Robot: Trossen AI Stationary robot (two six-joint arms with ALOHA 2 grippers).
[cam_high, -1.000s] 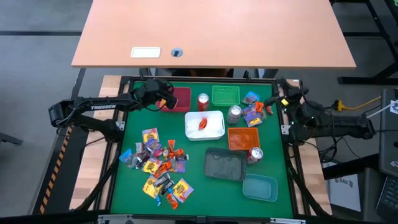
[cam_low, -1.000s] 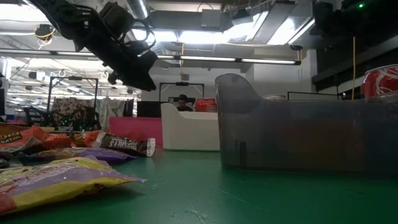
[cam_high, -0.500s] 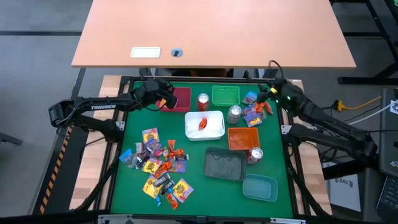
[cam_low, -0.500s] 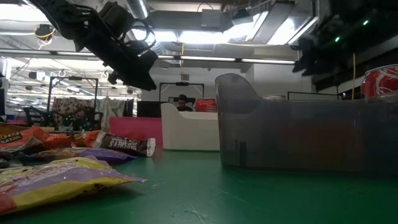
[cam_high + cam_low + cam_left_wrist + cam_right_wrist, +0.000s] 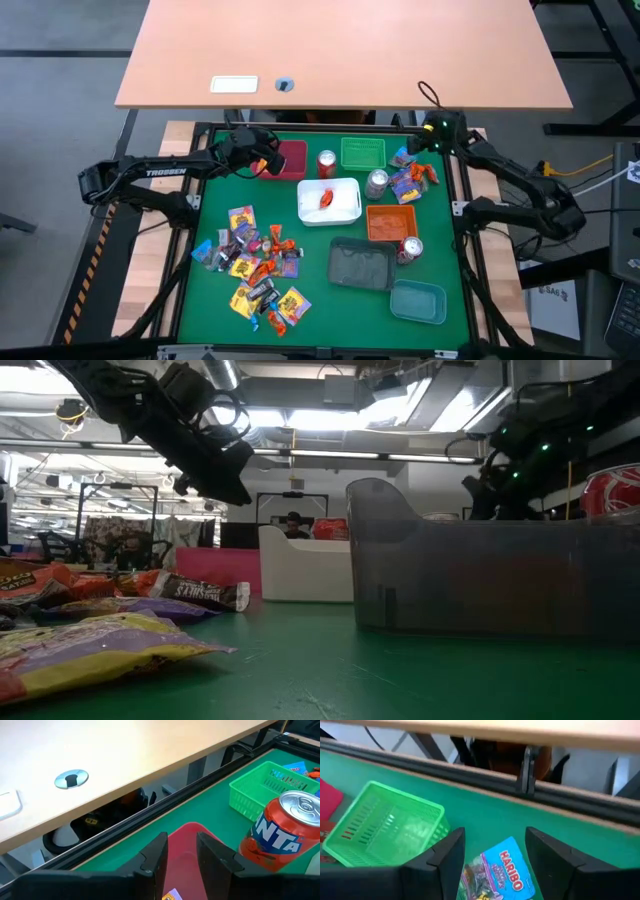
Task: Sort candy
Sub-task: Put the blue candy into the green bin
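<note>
- In the lower left of the high view, your main heap of candy (image 5: 255, 270) lies loose on the green table (image 5: 315, 310), well apart from both grippers.
- At the upper left of the mat, your left gripper (image 5: 268, 160) hangs over the dark red tray (image 5: 292, 158); its wrist view shows the two fingers (image 5: 159, 854) a narrow gap apart with the red tray between them. A scrap of yellow and purple wrapper shows at that view's bottom edge, but you cannot tell from it whether anything is gripped.
- At the upper right, your right gripper (image 5: 428, 137) sits by the mat's far edge, fingers (image 5: 451, 851) half open and holding nothing.
- A second, smaller cluster of candy lies just below that gripper in the high view; a blue Haribo packet (image 5: 501, 872) shows between its fingers in the wrist view.
- The green basket (image 5: 362, 152) stands just left of that cluster.
- One orange sweet (image 5: 327, 199) lies in the white tray (image 5: 345, 208) at frame centre.
- A Fanta can (image 5: 280, 831) stands beside the red tray.
</note>
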